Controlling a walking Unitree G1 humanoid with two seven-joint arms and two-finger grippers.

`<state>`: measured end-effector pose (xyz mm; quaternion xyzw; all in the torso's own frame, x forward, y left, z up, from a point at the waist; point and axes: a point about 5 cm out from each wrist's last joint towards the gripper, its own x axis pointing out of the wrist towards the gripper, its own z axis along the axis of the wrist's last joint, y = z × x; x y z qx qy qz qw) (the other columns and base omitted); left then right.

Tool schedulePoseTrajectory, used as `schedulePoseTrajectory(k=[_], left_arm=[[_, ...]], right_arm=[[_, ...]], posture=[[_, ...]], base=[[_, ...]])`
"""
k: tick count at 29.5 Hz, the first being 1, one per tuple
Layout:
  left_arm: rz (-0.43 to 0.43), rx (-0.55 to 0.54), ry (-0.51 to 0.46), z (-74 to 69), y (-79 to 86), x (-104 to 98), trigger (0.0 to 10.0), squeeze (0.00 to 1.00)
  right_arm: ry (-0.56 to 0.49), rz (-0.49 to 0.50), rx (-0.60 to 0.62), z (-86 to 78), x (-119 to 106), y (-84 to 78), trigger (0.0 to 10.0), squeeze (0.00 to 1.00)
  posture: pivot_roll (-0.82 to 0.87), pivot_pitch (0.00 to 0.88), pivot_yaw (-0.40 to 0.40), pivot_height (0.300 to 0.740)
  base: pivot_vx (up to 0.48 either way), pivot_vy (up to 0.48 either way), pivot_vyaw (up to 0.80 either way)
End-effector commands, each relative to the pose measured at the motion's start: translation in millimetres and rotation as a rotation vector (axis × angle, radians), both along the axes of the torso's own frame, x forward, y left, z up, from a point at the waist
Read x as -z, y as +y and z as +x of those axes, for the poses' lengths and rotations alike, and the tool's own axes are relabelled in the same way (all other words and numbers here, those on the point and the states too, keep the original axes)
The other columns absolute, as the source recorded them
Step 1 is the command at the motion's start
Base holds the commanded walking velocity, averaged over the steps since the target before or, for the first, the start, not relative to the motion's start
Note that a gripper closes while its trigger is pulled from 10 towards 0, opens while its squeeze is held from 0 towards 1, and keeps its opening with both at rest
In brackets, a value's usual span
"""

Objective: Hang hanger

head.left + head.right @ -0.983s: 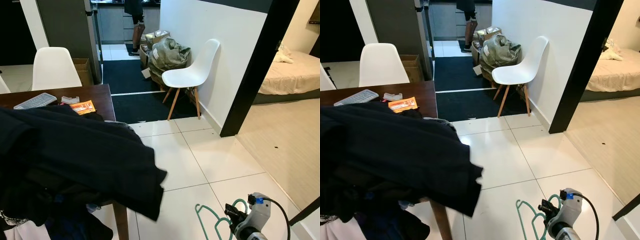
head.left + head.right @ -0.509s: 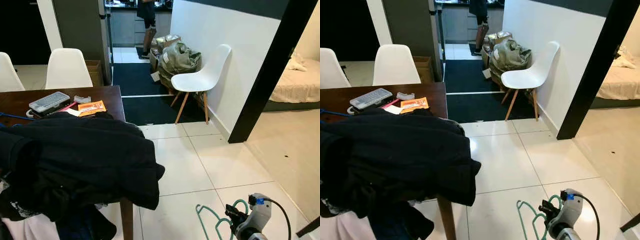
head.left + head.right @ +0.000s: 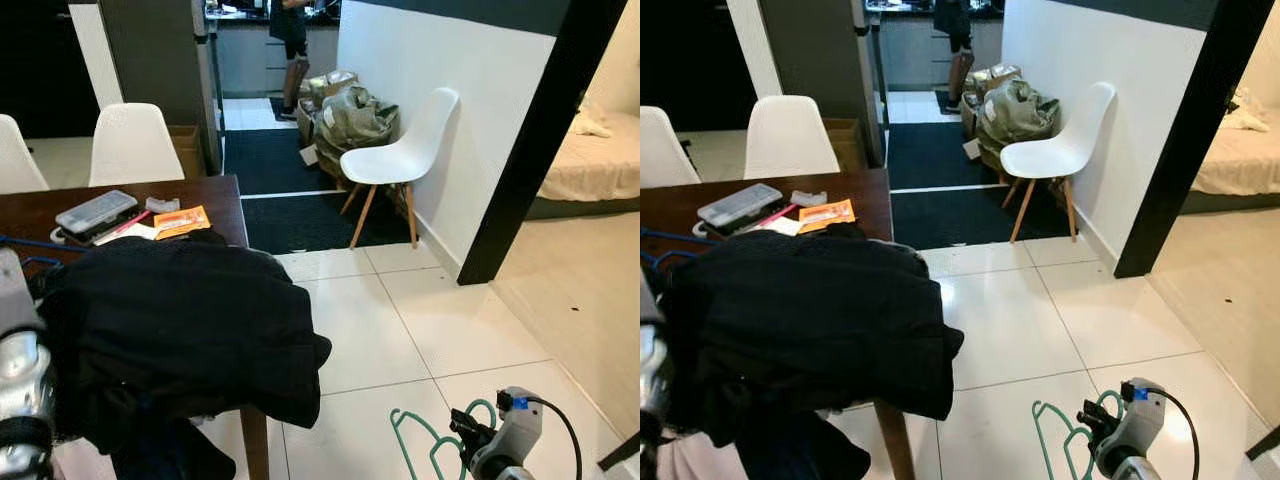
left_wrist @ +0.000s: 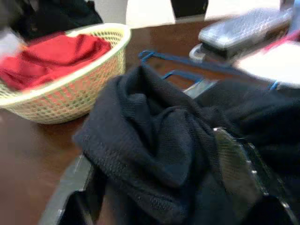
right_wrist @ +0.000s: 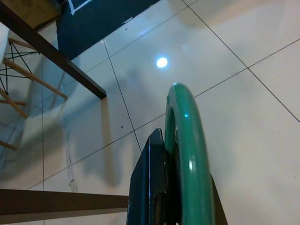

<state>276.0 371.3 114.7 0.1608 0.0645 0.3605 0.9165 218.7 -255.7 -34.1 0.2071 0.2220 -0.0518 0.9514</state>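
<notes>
There were three white chairs: one stood against the wall and two, and, stood behind the table. One green hanger was gripped in the right claw, and one blue hanger lay on the table. One pile of black clothes covered the table's near end. One woven basket held one red cloth. One person stood in the far kitchen.

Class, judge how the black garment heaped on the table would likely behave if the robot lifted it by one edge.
The black garment probably flops and sags: it already drapes limply over the table edge. Its knit folds look soft and grippy, so slipping from the left tool seems unlikely. It may drag the blue hanger beside it.
</notes>
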Motion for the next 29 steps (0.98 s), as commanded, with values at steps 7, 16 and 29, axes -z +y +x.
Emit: schedulePoseTrajectory(k=[7,16,29], left_arm=[[0.135,0.24,0.629,-25.5,-4.4,38.5,10.0,1.0],[0.016,0.391,0.96,-63.0,-19.2,44.5,10.0,1.0],[0.132,0.186,0.916,-70.2,2.3,6.8,10.0,1.0]], right_arm=[[-0.002,0.016,0.007,1.5,-0.4,1.0,10.0,0.0],[0.003,0.02,0.008,1.2,1.1,3.8,10.0,0.0],[0.01,0.029,0.009,1.0,1.3,2.9,10.0,0.0]], posture=[[0.03,0.0,-0.037,0.74],[0.04,0.0,-0.035,0.74],[0.06,0.0,-0.038,0.74]], base=[[0.0,0.0,0.0],[0.0,0.0,0.0],[0.0,0.0,0.0]])
